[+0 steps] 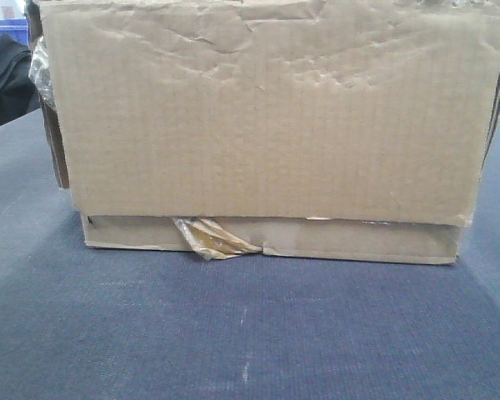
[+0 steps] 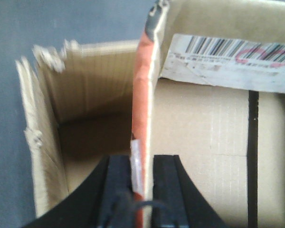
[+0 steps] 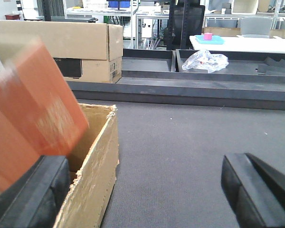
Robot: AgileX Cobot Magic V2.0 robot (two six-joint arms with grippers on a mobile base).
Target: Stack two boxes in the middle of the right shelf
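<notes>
Closest in, the left end effector (image 2: 142,190) has its black pads pinched tight on the orange flap (image 2: 141,95), an upright cardboard panel with clear tape at the grip. On one side of it lies an open box (image 2: 95,80) with ragged, torn rims, on the other a cardboard face (image 2: 204,133) bearing a barcode label (image 2: 228,57). The right end effector (image 3: 142,180) hangs spread wide over the grey carpet-like counter (image 3: 180,142), holding nothing. Filling the front view, a wrinkled corrugated box (image 1: 267,125) rests on the counter, with yellowish tape (image 1: 212,239) torn at its lower edge. Farther off stand a closed carton (image 3: 57,42), black trays (image 3: 147,61) and a crumpled plastic bag (image 3: 205,61).
</notes>
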